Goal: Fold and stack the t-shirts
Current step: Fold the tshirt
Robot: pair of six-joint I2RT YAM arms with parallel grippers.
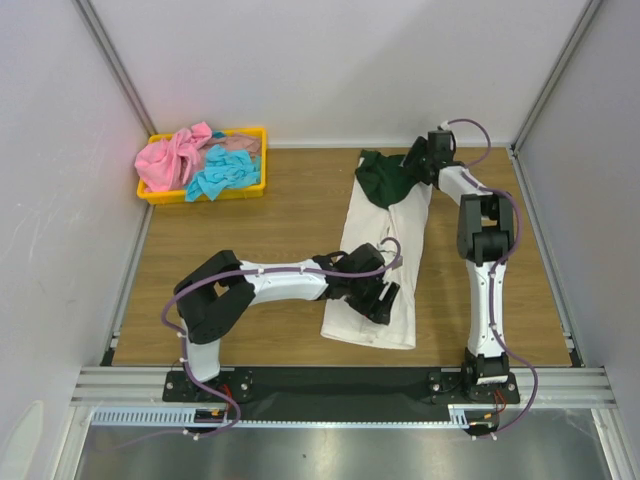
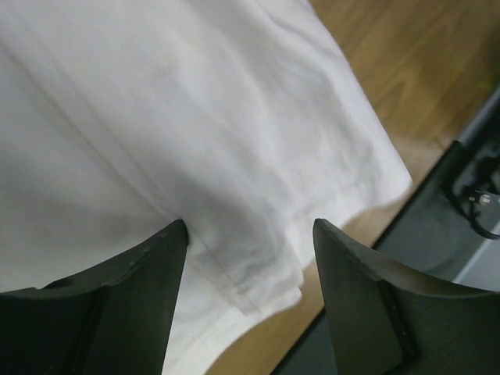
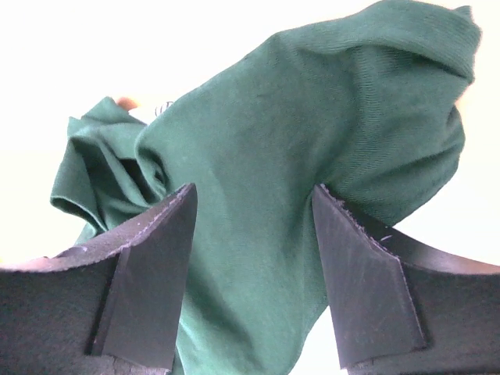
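Observation:
The white t-shirt (image 1: 385, 250) with dark green sleeves (image 1: 380, 178) lies folded into a long strip down the middle of the table, plain side up. My left gripper (image 1: 382, 300) is open low over its near hem; white cloth folds (image 2: 234, 195) lie between the fingers (image 2: 141, 297). My right gripper (image 1: 412, 160) is open over the green sleeve (image 3: 312, 156) at the far end, jaws either side of the cloth. A pink t-shirt (image 1: 172, 157) and a turquoise t-shirt (image 1: 222, 172) lie bunched in the yellow tray (image 1: 205, 193).
The yellow tray stands at the back left by the wall. The table's near edge with a black rail (image 2: 469, 195) lies just beyond the shirt's hem. White enclosure walls (image 1: 60, 200) stand on three sides.

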